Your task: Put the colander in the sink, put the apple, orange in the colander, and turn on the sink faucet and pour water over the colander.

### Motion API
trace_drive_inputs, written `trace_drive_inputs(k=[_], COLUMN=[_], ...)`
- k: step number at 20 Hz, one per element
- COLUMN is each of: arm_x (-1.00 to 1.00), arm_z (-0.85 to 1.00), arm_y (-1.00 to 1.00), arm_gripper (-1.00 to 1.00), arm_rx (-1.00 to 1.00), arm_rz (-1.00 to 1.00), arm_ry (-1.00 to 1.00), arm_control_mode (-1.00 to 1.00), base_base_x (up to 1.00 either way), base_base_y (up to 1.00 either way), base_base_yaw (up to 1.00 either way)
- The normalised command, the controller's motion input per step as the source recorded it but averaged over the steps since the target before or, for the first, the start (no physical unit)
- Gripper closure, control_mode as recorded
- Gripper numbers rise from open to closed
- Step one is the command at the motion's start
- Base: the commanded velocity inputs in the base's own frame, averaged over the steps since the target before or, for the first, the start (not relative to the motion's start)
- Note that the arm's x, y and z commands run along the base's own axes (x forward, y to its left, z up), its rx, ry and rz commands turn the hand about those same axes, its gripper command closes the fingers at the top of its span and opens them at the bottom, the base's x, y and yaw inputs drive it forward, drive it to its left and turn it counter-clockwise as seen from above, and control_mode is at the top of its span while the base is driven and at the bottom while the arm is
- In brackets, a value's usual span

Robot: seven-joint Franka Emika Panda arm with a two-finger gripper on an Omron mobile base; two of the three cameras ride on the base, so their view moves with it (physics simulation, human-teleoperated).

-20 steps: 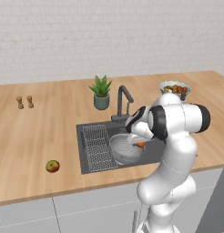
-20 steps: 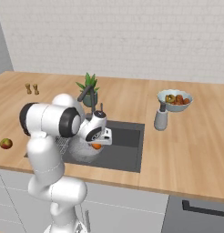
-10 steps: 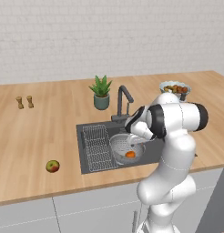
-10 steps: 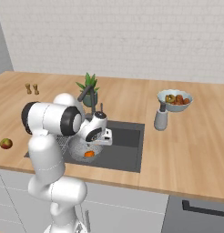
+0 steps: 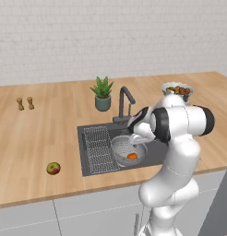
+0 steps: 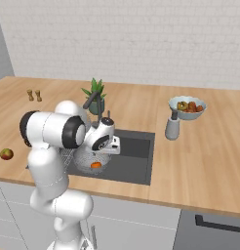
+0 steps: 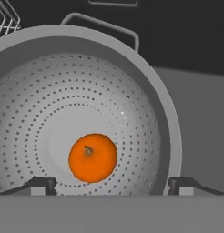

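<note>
Colander sits inside the sink, in the basin's front half, just beside the ribbed drainboard section. Orange lies loose on the colander's perforated bottom, a little off centre, touching nothing but the metal. One loop handle of the colander shows at its far rim in the hand view.

Hand hangs directly above the colander, pointing down into it. Fingertips stand wide apart, one at each lower side of the hand view, the orange below and between them, clear of both. Hand empty, open.

Apple rests on the bench well apart from the sink, toward the bench's front edge on the side of the drainboard.

Sink faucet stands at the sink's back edge, spout curving over the basin. Potted plant just behind it, toward the wall.

Pale bowl of mixed fruit sits on the bench on the sink's other side, with a small grey canister just in front of it. Two small shakers stand near the bench's far corner, beyond the apple.
</note>
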Motion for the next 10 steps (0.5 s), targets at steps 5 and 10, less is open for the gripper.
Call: trace_drive_inputs(k=[5, 10], arm_x=[-0.41, -0.65], arm_z=[0.62, 0.54], arm_y=[0.00, 0.00], arm_gripper=[-1.00, -1.00], arm_rx=[0.00, 0.00], arm_rz=[0.00, -0.03], arm_ry=[0.00, 0.00], arm_control_mode=[-1.00, -1.00], base_base_x=[0.00, 0.00], base_base_y=[0.00, 0.00], base_base_yaw=[0.00, 0.00])
